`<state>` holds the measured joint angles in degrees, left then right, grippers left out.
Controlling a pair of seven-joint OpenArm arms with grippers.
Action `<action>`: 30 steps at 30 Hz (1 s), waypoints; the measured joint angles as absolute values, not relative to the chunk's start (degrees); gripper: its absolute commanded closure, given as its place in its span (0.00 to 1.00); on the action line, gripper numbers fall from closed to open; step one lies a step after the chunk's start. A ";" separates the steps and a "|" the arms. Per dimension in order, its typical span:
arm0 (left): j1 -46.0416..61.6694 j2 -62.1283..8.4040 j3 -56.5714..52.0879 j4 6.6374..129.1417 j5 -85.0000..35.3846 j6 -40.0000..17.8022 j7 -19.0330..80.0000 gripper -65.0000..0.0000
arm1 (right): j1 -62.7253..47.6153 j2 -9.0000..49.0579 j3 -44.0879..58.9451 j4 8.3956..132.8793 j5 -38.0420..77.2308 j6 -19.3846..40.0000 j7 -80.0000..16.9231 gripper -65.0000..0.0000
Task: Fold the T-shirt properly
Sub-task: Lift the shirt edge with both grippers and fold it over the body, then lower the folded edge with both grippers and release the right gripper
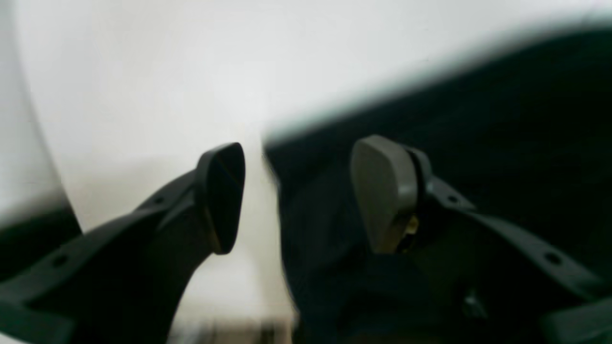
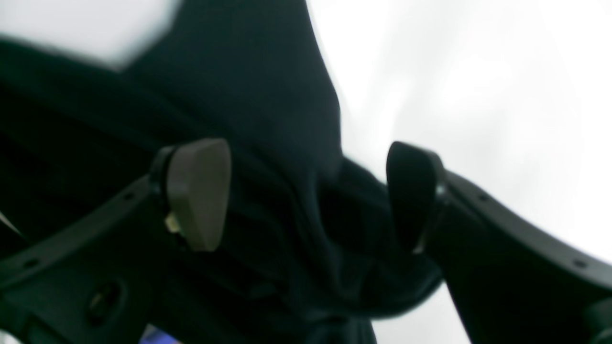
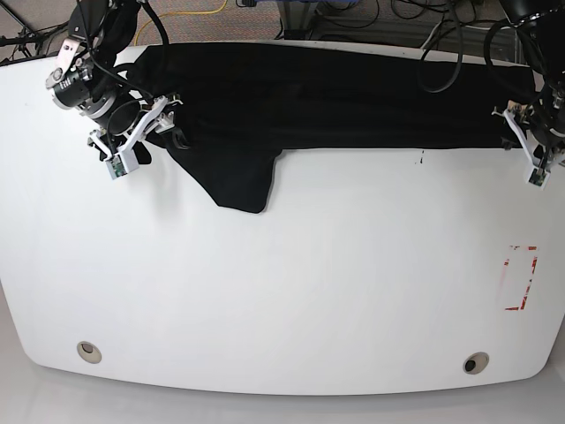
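The large plain black T-shirt of soft matte cloth (image 3: 335, 102) is spread as a long band along the far edge of the white, rounded desk (image 3: 282, 291), with one sleeve hanging toward the middle. The right arm is bent low over the shirt's end on the base view's left. The right hand (image 2: 306, 196) is seen wide open, bunched cloth lying loose between its parted pads. The left hand (image 1: 296, 196) is likewise open at the opposite end, one pad over bare desk, the other over cloth. Nothing is gripped. The near half of the desk is uncovered, except for a red-outlined rectangular mark (image 3: 519, 278).
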<state>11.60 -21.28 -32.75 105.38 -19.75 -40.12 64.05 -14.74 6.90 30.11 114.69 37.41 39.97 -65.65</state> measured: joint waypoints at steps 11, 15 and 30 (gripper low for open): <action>10.28 -20.21 -32.84 106.87 -21.89 -40.12 66.48 0.44 | -11.79 4.43 29.76 114.21 41.10 39.92 -65.04 0.62; 9.02 -18.04 -33.30 101.73 -17.12 -40.10 65.14 0.57 | -12.93 4.27 29.67 112.53 40.27 39.97 -65.47 0.88; 8.99 -17.82 -37.26 85.93 -7.55 -39.97 57.56 0.84 | -17.72 3.88 27.86 111.53 22.65 39.92 -64.82 0.84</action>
